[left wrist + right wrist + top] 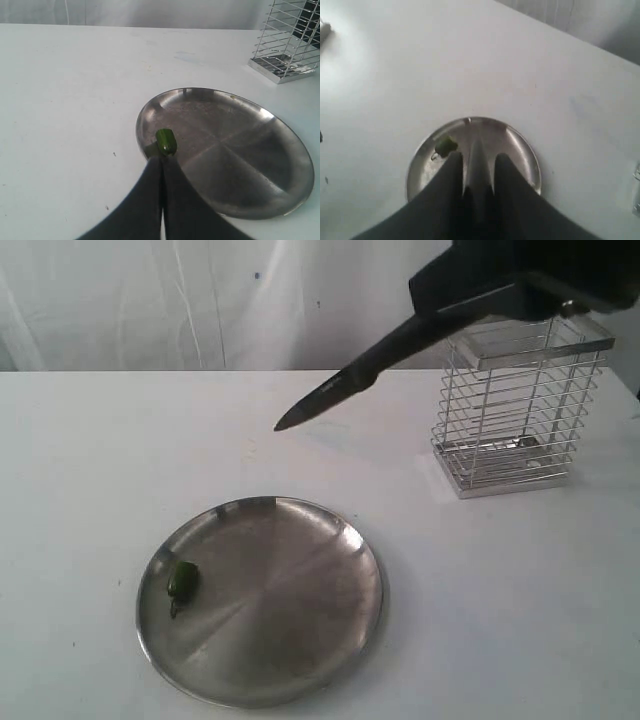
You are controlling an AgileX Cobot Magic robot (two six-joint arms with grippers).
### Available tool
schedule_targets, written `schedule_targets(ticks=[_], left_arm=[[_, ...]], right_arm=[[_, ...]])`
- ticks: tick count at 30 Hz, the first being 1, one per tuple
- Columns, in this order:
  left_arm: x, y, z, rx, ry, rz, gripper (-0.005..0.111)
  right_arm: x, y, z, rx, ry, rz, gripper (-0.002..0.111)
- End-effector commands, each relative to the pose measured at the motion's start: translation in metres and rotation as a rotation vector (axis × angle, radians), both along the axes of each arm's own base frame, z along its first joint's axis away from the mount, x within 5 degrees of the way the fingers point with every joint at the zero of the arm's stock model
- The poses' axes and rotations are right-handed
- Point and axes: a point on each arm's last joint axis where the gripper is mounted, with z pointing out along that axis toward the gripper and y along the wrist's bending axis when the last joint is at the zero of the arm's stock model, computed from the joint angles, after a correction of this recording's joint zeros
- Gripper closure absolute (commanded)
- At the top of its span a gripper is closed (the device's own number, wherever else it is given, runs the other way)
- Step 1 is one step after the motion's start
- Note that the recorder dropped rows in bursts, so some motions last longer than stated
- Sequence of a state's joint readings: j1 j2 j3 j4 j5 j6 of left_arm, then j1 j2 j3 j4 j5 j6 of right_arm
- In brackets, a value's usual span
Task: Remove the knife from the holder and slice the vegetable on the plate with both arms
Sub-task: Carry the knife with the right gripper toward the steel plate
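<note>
Exterior view — slim pointed knife, round brushed-steel plate, glossy vegetable.

The vegetable is green, plate and holder silver, knife black, table white.

The right hand appears in the exterior view as a bulky matte black block with flat, slanted faces and hard edges; no lettering or cable shows on it. Seen from the wrist, its two fingers are smooth and dark grey-black, broad at the base and narrowing to rounded tips. The left hand has the same plain dark wedge-shaped fingers, unmarked
</note>
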State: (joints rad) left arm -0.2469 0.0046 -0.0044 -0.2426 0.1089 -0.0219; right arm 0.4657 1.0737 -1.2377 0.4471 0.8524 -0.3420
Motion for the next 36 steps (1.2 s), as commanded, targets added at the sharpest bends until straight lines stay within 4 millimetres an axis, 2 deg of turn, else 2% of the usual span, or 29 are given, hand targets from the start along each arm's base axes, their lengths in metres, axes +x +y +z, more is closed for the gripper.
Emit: schedule_targets(ticks=[1, 7, 12, 15, 20, 23, 26, 29, 33, 36], left_arm=[[0.000, 0.000, -0.001, -0.012, 0.000, 0.002, 0.107], [0.000, 0.000, -0.001, -0.012, 0.000, 0.002, 0.107], [0.000, 0.000, -0.001, -0.012, 0.000, 0.002, 0.107], [0.000, 0.000, 0.000, -0.014, -0.007, 0.005, 0.107], [0.003, 0.003, 0.011, -0.069, -0.122, 0.048, 0.107], [0.003, 0.003, 0.011, -0.102, -0.113, 0.051, 0.107], [0.002, 0.002, 0.011, -0.262, -0.049, 0.068, 0.107], [0.001, 0.000, 0.007, -0.321, 0.021, 0.063, 0.107], [-0.007, -0.006, 0.029, -0.264, 0.022, -0.072, 0.107], [-0.010, -0.012, 0.043, -0.235, -0.019, -0.184, 0.107]], right_arm=[[-0.018, -0.001, -0.016, 0.083, -0.062, -0.009, 0.108], [-0.038, -0.004, -0.042, 0.159, -0.057, -0.009, 0.108], [-0.050, -0.009, -0.044, 0.180, -0.076, 0.003, 0.108], [-0.052, -0.007, -0.043, 0.209, -0.058, 0.010, 0.108], [-0.050, 0.000, -0.044, 0.228, -0.038, 0.043, 0.108], [-0.049, 0.004, -0.047, 0.241, -0.037, 0.063, 0.108], [-0.049, 0.008, -0.053, 0.287, -0.035, 0.054, 0.108], [-0.051, 0.013, -0.064, 0.300, -0.031, 0.069, 0.108], [-0.053, 0.017, -0.077, 0.319, -0.021, 0.075, 0.108], [-0.053, 0.019, -0.076, 0.344, -0.067, 0.060, 0.108]])
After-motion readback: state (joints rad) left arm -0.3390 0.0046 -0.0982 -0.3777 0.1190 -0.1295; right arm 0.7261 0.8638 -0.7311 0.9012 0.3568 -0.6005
